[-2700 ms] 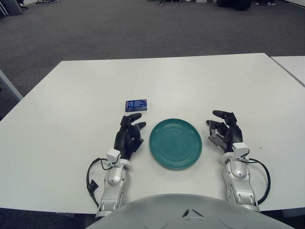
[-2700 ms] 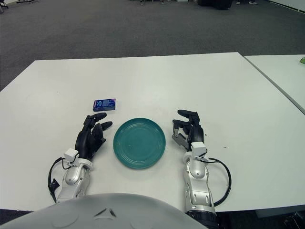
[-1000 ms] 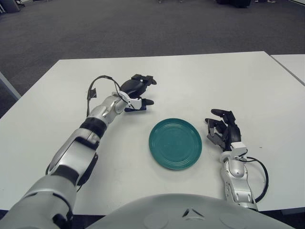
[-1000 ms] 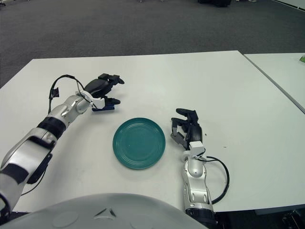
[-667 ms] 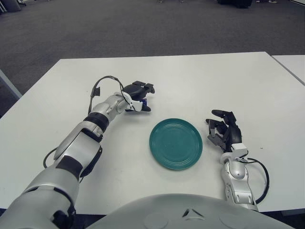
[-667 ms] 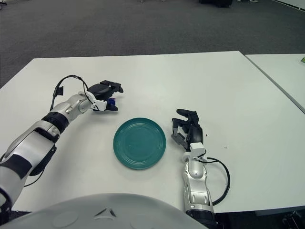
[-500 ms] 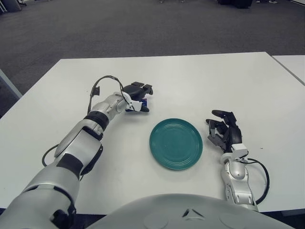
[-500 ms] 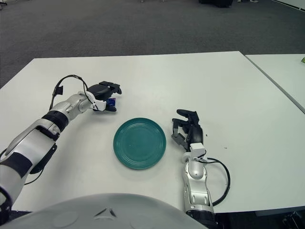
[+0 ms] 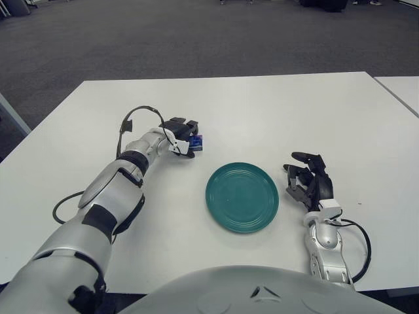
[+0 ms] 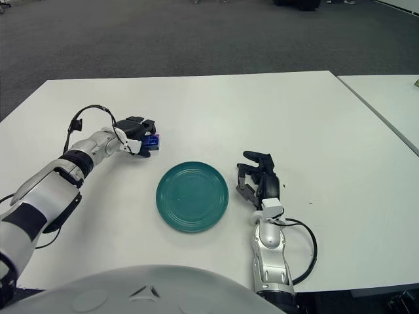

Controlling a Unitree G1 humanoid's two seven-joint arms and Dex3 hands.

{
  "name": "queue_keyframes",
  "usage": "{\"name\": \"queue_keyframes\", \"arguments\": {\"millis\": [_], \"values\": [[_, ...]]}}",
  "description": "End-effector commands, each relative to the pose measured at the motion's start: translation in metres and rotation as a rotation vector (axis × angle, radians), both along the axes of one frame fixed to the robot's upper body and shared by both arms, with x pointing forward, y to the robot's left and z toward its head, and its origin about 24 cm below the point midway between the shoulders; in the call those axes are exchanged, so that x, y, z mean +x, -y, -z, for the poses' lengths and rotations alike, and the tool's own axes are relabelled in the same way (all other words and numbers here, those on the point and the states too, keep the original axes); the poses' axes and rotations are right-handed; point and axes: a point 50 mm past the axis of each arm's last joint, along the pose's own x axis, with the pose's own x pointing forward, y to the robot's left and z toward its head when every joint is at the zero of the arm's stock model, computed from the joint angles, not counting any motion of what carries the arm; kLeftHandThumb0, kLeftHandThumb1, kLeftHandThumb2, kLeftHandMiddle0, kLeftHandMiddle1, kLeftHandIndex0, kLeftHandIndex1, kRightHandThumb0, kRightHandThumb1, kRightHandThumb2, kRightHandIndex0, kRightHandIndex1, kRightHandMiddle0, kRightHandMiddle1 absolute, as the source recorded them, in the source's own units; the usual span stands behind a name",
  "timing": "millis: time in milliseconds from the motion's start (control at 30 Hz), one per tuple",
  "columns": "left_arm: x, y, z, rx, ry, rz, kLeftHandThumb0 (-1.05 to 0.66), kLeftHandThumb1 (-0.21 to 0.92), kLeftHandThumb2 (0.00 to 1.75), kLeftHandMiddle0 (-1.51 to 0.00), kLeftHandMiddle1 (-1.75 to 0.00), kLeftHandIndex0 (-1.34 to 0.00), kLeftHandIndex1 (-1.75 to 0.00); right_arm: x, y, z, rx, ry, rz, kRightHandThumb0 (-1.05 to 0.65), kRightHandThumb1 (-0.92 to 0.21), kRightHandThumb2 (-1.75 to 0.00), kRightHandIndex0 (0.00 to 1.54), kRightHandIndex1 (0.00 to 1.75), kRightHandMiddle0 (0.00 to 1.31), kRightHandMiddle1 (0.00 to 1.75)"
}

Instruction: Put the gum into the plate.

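the left robot hand (image 9: pixel 181 136) is stretched out over the far left part of the white counter (image 9: pixel 262 104), its dark fingers (image 10: pixel 139 126) spread open around the blue gum pack (image 9: pixel 196 142). only the right end of the pack shows past the fingers, and it sits low at the counter surface; whether it is lifted clear or touching the counter cannot be told. a black cable (image 9: pixel 129 122) loops up from the wrist of that arm, and the silver forearm runs back toward the near left corner of the view. the teal plate (image 9: pixel 241 197) lies flat on the counter near the middle, to the right of and nearer than the gum, with a clear strip of white counter between them, so the gum is outside the plate. the plate holds nothing. the right robot hand (image 9: pixel 309 182) shows just to the right of the plate, palm turned toward it, its fingers loosely bent and holding nothing. a black cable (image 9: pixel 361 241) curves beside its wrist. a second white table (image 9: pixel 400 85) shows at the far right edge, apart from the counter, and grey carpet floor (image 9: pixel 163 39) fills the far part of the scene. the rounded grey top of the robot body (image 9: pixel 249 291) fills the near edge.
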Motion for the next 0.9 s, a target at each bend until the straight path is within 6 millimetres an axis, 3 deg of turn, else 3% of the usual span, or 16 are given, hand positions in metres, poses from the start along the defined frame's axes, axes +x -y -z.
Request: {"name": "queue_keyframes", "arguments": {"millis": [0, 400, 500, 567, 633, 667, 733, 867], "values": [[0.002, -0.010, -0.002, 0.025, 0.010, -0.022, -1.05, 0.92, 0.21, -0.14, -0.06, 0.00, -1.09, -0.021, 0.003, 0.029, 0.029, -0.178, 0.033, -0.42, -0.74, -0.83, 0.49, 0.81, 0.22, 1.21], [0.001, -0.022, 0.001, 0.059, -0.023, -0.076, -1.05, 0.92, 0.21, -0.20, -0.07, 0.00, -1.19, -0.019, 0.008, 0.029, 0.029, -0.182, 0.032, -0.42, -0.74, -0.84, 0.49, 0.81, 0.21, 1.21], [0.001, -0.023, 0.001, 0.055, -0.036, -0.081, -0.92, 0.76, 0.34, -0.14, -0.43, -0.03, -1.28, -0.019, 0.009, 0.029, 0.028, -0.181, 0.033, -0.42, -0.74, -0.84, 0.50, 0.81, 0.21, 1.21], [0.001, -0.022, 0.001, 0.047, -0.045, -0.085, -0.63, 0.55, 0.69, -0.25, -0.90, -0.13, -1.43, -0.018, 0.010, 0.029, 0.029, -0.181, 0.034, -0.42, -0.74, -0.84, 0.50, 0.82, 0.20, 1.20], [0.001, -0.023, 0.002, 0.043, -0.050, -0.089, -0.51, 0.45, 0.84, -0.31, -1.09, -0.18, -1.49, -0.018, 0.010, 0.029, 0.029, -0.180, 0.034, -0.42, -0.74, -0.84, 0.50, 0.82, 0.20, 1.20], [-0.001, -0.023, 0.004, 0.035, -0.051, -0.100, -0.49, 0.48, 0.85, -0.33, -1.14, -0.25, -1.51, -0.018, 0.011, 0.029, 0.029, -0.180, 0.034, -0.42, -0.74, -0.84, 0.50, 0.82, 0.20, 1.20], [-0.002, -0.022, 0.008, 0.022, -0.049, -0.116, -0.20, 0.46, 0.95, -0.46, -1.34, -0.44, -1.53, -0.017, 0.012, 0.029, 0.029, -0.179, 0.036, -0.41, -0.74, -0.84, 0.51, 0.82, 0.21, 1.21], [-0.004, -0.020, 0.011, 0.004, -0.004, -0.120, -0.06, 0.35, 1.16, -0.57, -1.58, -0.54, -1.53, -0.016, 0.013, 0.029, 0.030, -0.177, 0.038, -0.41, -0.73, -0.84, 0.51, 0.83, 0.22, 1.21]]}}
